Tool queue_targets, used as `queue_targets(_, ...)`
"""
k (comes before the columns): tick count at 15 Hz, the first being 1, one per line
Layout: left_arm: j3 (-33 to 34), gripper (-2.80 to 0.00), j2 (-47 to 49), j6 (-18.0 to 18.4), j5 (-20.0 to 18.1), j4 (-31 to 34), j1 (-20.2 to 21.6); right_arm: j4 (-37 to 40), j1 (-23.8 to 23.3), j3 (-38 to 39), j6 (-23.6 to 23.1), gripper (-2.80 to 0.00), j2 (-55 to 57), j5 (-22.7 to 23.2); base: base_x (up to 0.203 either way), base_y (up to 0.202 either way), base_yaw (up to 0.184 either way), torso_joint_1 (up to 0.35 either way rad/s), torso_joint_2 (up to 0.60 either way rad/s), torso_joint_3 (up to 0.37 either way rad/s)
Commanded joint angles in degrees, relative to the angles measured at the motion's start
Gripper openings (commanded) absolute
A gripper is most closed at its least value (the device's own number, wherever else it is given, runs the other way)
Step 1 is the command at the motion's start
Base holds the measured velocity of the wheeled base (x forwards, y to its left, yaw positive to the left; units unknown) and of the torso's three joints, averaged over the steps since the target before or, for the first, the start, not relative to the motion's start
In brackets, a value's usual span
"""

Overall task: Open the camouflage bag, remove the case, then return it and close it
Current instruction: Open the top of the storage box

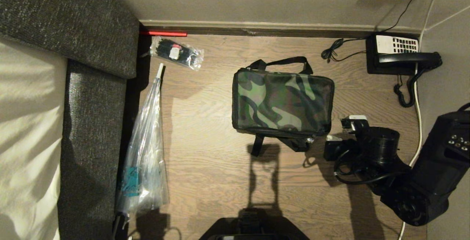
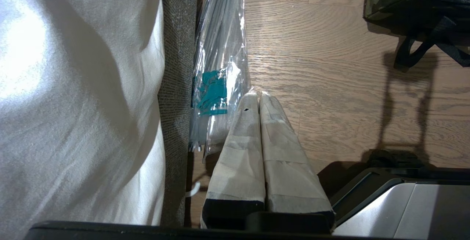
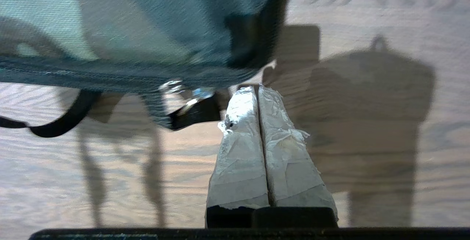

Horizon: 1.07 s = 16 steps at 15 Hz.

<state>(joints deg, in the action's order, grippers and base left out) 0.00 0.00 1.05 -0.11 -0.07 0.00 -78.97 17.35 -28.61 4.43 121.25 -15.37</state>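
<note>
1. Head view: the bag (image 1: 282,100) lies flat and zipped on the wooden floor (image 1: 205,152), between a plastic sleeve (image 1: 145,159) by the bed and a telephone (image 1: 400,54) at the wall.
2. The right gripper (image 3: 258,91) hangs low, just beside the bag's near right corner, its taped fingers (image 3: 242,144) pressed together and holding nothing.
3. The left gripper (image 2: 258,97) is parked near the sleeve, also pressed together.
4. The bag looks soft and light, likely to slide or crumple if tugged.
5. I would take hold at the shiny zipper pulls (image 3: 183,93) on that corner; they look small and easy to miss.
6. The case is not visible, presumably inside.
</note>
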Motion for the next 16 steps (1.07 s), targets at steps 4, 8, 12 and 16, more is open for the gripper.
queue_targets(4, 0.09, -2.80, 0.00, 0.01, 0.02, -0.01, 0.00, -1.16, 3.97, -2.48, 1.38, 0.00, 4.89, 1.20, 0.000, 0.000, 0.000, 0.000, 0.00, 0.000)
queue_targets(8, 0.00, -2.80, 0.00, 0.01, 0.02, -0.01, 0.00, -2.42, 4.18, -3.52, 1.76, 0.00, 8.01, 2.28, 0.000, 0.000, 0.000, 0.000, 0.00, 0.000)
queue_targets(12, 0.00, -2.80, 0.00, 0.01, 0.02, -0.01, 0.00, -7.24, 4.09, -3.91, 2.34, 0.00, 10.32, 2.71, 0.000, 0.000, 0.000, 0.000, 0.00, 0.000)
queue_targets(16, 0.00, -2.80, 0.00, 0.01, 0.02, -0.01, 0.00, -7.34, 3.70, -3.58, 2.27, 0.00, 10.04, 2.98, 0.000, 0.000, 0.000, 0.000, 0.00, 0.000)
